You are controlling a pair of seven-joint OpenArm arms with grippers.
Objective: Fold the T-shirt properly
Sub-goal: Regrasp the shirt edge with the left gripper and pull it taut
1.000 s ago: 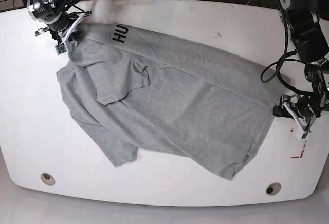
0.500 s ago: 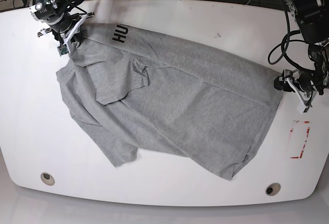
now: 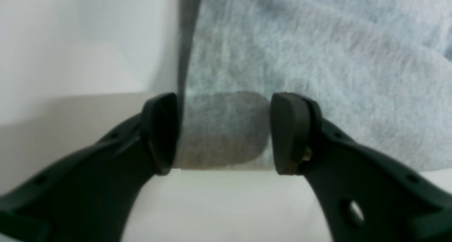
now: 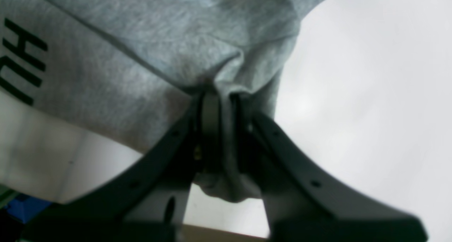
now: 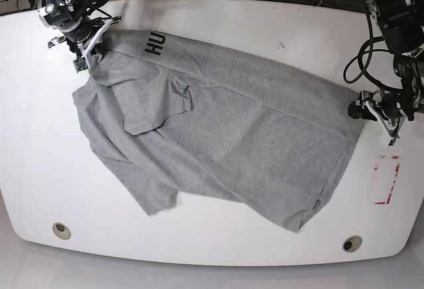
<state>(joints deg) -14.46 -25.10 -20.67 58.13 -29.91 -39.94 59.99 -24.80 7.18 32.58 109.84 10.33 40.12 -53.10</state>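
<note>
A white surface (image 5: 218, 20) is carrying the T-shirt (image 5: 225, 130), which is lying rumpled between both end effectors. The right end effector (image 4: 219, 129) is pinching a bunched corner to anchor it; the left end effector (image 3: 224, 132) is straddling the opposite edge, spread, likely readying a grasp.

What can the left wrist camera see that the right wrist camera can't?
Only the left wrist view shows the left gripper, open, its fingertips either side of the shirt's edge, with bare white table beside the cloth. Only the right wrist view shows the right gripper shut on a bunched bit of cloth, plus black letters. Both show the grey T-shirt up close.
</note>
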